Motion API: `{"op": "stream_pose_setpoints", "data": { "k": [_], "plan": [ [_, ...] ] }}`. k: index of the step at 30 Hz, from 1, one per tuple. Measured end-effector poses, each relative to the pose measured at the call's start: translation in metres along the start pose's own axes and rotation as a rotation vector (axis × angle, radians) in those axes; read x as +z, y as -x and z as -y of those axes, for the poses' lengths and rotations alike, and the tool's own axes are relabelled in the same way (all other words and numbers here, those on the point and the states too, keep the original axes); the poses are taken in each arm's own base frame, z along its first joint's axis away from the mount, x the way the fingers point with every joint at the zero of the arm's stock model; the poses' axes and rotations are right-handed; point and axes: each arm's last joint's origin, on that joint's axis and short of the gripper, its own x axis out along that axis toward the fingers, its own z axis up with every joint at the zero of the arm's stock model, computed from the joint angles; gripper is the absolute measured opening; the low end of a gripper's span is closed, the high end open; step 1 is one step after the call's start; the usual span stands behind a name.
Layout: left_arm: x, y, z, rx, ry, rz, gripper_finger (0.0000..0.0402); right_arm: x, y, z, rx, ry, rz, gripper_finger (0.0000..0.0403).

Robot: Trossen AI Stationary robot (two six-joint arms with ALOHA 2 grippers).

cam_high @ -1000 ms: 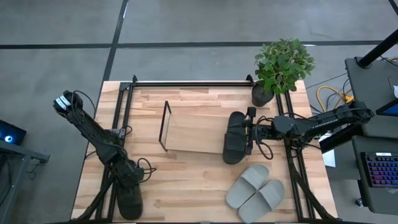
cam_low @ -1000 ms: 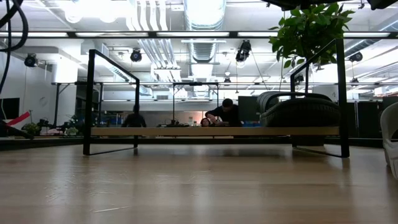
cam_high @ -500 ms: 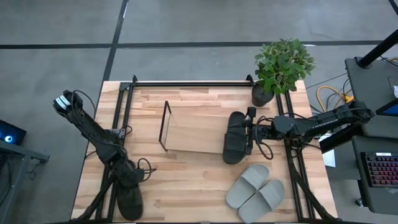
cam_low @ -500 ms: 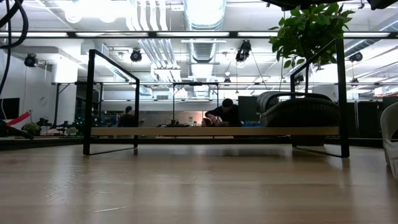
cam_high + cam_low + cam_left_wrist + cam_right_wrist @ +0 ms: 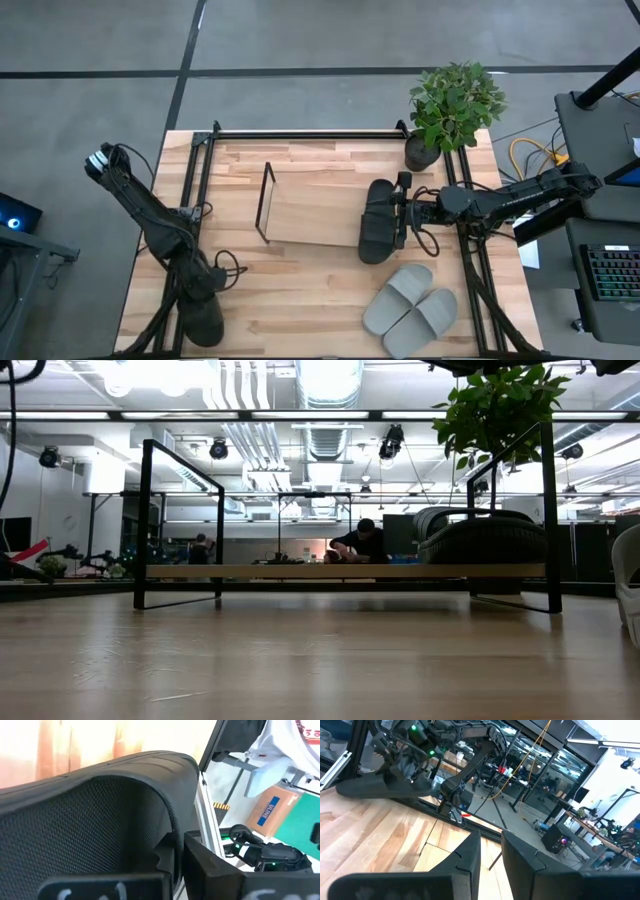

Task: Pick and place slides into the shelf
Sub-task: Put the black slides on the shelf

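Observation:
My left gripper (image 5: 203, 298) is at the table's near left corner, shut on a black slide (image 5: 200, 325) that also shows in the right wrist view (image 5: 380, 789). A second black slide (image 5: 378, 222) rests sole down on the right end of the shelf (image 5: 310, 210), and the low view shows it on the board (image 5: 485, 538). My right gripper (image 5: 403, 213) hovers at that slide's right side. Its fingers (image 5: 470, 855) stand a narrow gap apart with nothing between them. Two grey slides (image 5: 410, 305) lie side by side on the table, near right. My left gripper holds the black slide by the edge of its arched, mesh-lined strap (image 5: 170, 847), pinched between the two fingers. The fingers slant down from above. The slide (image 5: 380, 789) hangs roughly level below them, clear of the tabletop. The slide itself hides most of the contact.
A potted plant (image 5: 450, 110) stands at the far right corner. A large black rail frame (image 5: 300, 133) runs along the table's far edge and down both sides. Bare wood (image 5: 300, 290) lies between the shelf and the near edge. People (image 5: 362, 540) sit in the room beyond.
My left gripper has risen a little and taken the black slide up off the tabletop. In the high view the slide now shows slightly nearer the table's left edge.

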Motion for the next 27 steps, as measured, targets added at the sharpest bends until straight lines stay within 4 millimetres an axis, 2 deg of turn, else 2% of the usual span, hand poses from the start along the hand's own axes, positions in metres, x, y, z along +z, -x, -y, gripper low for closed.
{"op": "stream_pose_setpoints", "data": {
  "k": [6,13,18,23,27],
  "plan": [
    [-0.003,0.026,0.023,0.004,-0.016,0.101,0.0,0.0,0.0,0.0,0.0,0.004,0.0,0.0068],
    [-0.005,0.063,0.055,0.001,-0.158,0.368,0.0,0.0,0.0,0.0,0.0,0.004,0.0,0.0068],
    [-0.008,0.085,0.064,0.058,-0.201,0.5,0.0,0.0,0.0,0.0,0.0,0.004,0.0,0.0068],
    [-0.008,0.099,0.068,0.143,-0.275,0.681,0.0,0.0,0.0,0.0,0.0,0.003,0.001,0.0068],
    [-0.009,0.11,0.075,0.175,-0.364,0.763,0.0,0.0,0.0,0.0,-0.001,0.002,0.002,0.0068]
  ]
}}
